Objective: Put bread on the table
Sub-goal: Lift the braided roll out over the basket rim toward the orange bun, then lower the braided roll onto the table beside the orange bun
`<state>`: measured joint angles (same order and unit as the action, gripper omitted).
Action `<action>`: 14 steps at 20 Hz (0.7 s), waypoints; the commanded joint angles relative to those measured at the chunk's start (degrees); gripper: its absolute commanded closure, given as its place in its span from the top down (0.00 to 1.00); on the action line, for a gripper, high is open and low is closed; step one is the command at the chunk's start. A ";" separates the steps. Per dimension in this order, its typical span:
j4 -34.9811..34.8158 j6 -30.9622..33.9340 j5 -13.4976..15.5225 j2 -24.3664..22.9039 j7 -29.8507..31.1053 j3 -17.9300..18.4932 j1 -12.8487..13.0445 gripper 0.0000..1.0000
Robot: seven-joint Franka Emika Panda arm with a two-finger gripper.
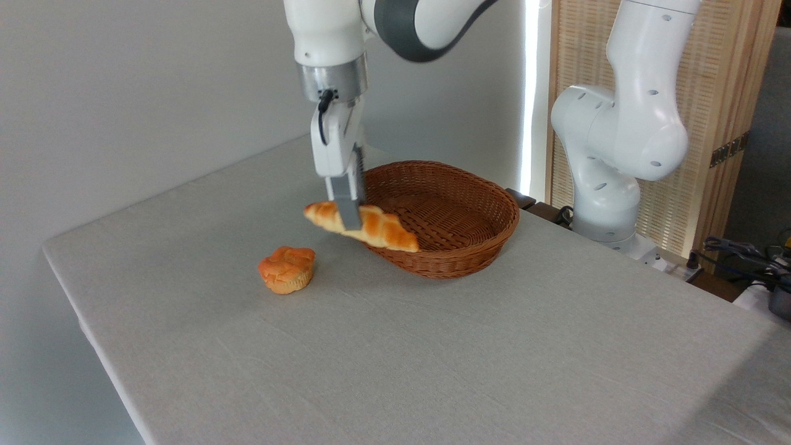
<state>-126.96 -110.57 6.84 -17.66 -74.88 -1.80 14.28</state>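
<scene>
Hanging from the two-finger gripper (349, 217), pinched near its middle, the golden croissant-shaped bread is airborne over the brown wicker basket's (460, 256) left rim. It looks bound for the light grey cloth table (432, 346), beside the small orange muffin-shaped bun (287, 269).

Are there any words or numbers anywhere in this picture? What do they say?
None: no word, number or sign can be read.
The arm and its gripper are plain white and grey.
The bread, the muffin-shaped bun, the basket and the table bear no label.
</scene>
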 commanded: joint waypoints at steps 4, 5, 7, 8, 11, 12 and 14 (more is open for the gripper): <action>1.54 -13.43 2.82 7.81 5.10 -0.13 -0.30 0.73; 1.54 -14.58 2.82 8.34 5.10 -0.22 -0.30 0.75; 1.54 -15.99 2.74 8.96 5.01 -0.66 -0.13 0.97; 1.54 -16.00 2.65 9.14 4.92 -0.66 -0.04 1.00; 1.46 -15.91 2.38 9.23 4.66 -0.75 0.40 1.00; 1.46 -15.91 2.38 9.31 4.66 -0.83 0.40 1.00; 1.46 -15.91 2.38 9.31 4.83 -0.92 0.40 1.00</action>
<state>-126.23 -126.18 8.75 -8.77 -70.74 -2.67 14.39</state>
